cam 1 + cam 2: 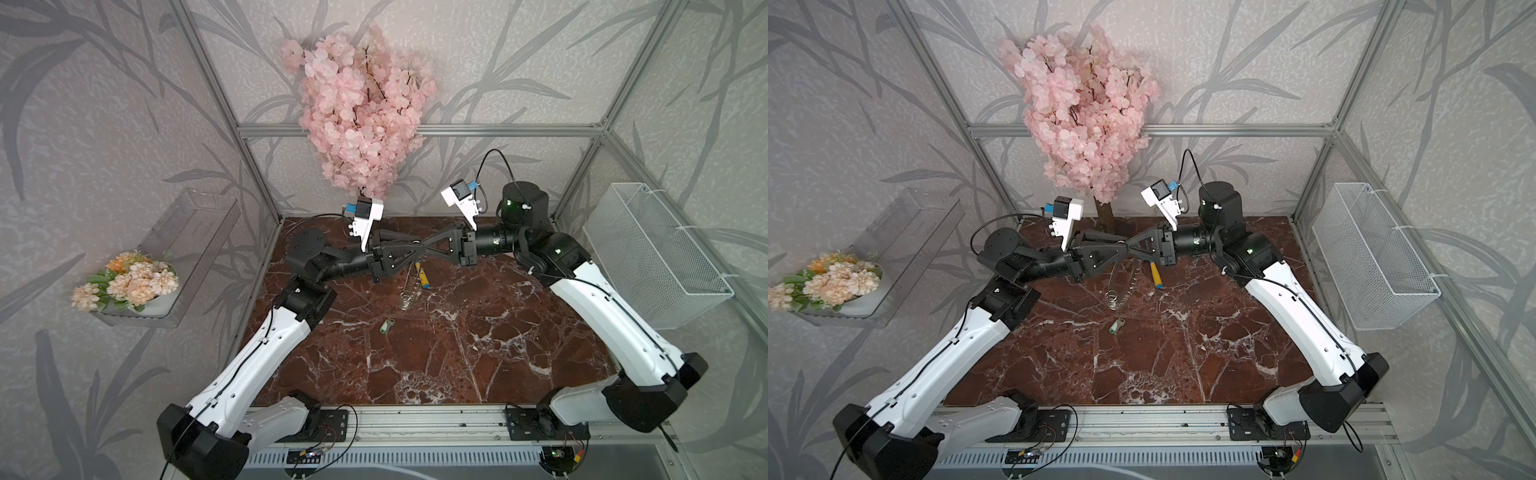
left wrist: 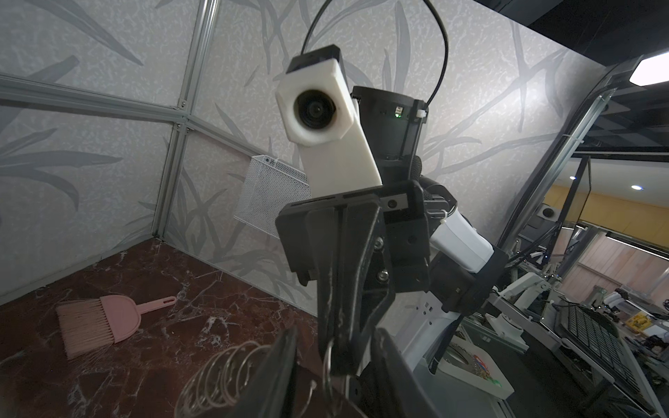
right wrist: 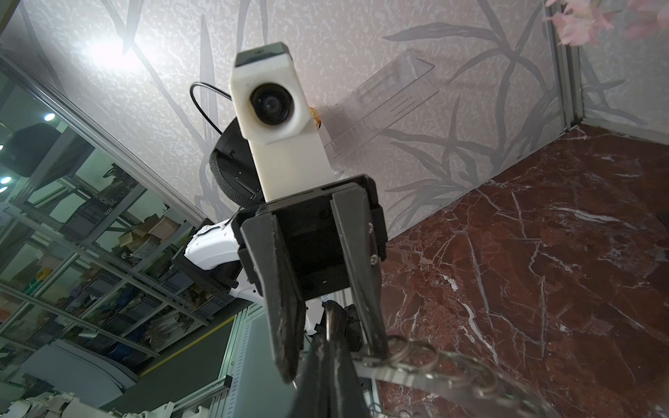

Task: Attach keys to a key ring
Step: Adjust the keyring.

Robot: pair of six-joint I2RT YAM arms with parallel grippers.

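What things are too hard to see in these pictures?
- Key: too small in both top views to show its teeth.
- Key ring: cut off by the picture edge in the right wrist view, faint in the top views.
- Where the right gripper pinches it: hidden behind its own dark fingers, left wrist view.

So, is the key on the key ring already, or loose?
Loose. The key lies on the table, apart from the key ring that hangs from the right pincer.

left end effector [image 1: 1122, 244] and right end effector [image 1: 1131, 246] tip-to-tip above tabletop [image 1: 1183, 353] | key ring [image 1: 1113, 297] hanging beneath | key [image 1: 1117, 325] flat on tabletop
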